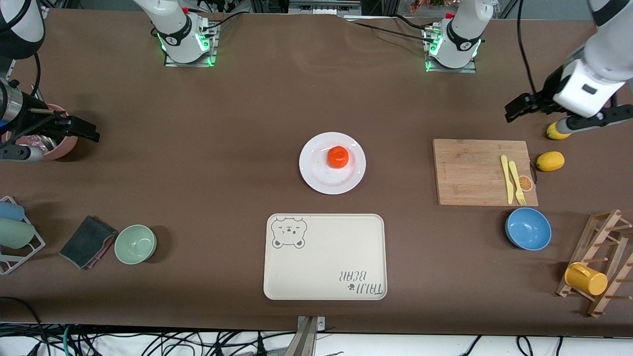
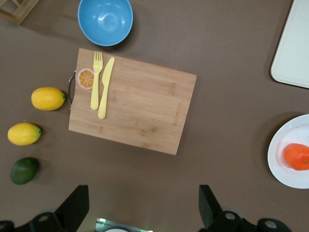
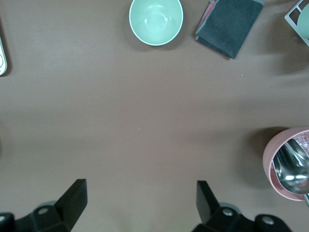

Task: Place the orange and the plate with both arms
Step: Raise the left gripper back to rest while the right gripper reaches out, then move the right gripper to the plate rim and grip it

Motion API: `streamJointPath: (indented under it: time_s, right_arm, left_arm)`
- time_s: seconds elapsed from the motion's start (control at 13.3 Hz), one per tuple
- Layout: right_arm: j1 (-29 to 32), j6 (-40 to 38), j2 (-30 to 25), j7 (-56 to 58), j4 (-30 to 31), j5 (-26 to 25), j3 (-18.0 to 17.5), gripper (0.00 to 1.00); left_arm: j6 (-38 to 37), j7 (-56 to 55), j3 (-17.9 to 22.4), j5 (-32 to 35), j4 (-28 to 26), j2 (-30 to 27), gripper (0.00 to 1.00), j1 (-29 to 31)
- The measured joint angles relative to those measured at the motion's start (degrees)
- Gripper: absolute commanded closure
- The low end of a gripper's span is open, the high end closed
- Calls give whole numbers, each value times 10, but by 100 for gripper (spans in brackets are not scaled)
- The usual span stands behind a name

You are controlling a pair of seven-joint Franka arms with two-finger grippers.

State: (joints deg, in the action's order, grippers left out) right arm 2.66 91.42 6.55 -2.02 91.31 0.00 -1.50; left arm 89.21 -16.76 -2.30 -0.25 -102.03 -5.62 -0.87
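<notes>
The orange sits on the white plate in the middle of the table, farther from the front camera than the bear tray. Both also show in the left wrist view, the orange on the plate. My left gripper is open and empty, up in the air over bare table beside the cutting board at the left arm's end; its own view shows it wide open. My right gripper is open and empty over bare table next to a pink bowl; its own view shows it wide open.
A cream bear tray lies near the front edge. A wooden cutting board holds a yellow fork and knife. Two lemons, a blue bowl, a mug rack, a green bowl, a dark cloth and a pink bowl stand toward the table's ends.
</notes>
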Motion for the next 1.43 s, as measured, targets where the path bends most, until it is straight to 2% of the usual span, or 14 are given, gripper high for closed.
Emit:
streamJointPath:
  time_s: [0.3,0.68,0.98,1.2,1.43]
  right_arm:
    - [0,-1,0,0,0,0,-1,0]
    - [-1,-2,2,1,0,1,-5,0]
    - [-47,0,23,2,1,7,-9,0]
    - [-99,15,66,-3,1,64,-10,0]
    - [-120,46,111,-4,2,115,-11,0]
  left_arm:
    - [-28,1,2,0,47,7,0,2]
    - [-28,1,2,-2,63,16,0,18]
    - [-30,1,2,-2,91,35,0,22]
    - [-35,1,1,-2,100,37,0,23]
    - [-37,1,0,-2,101,38,0,23]
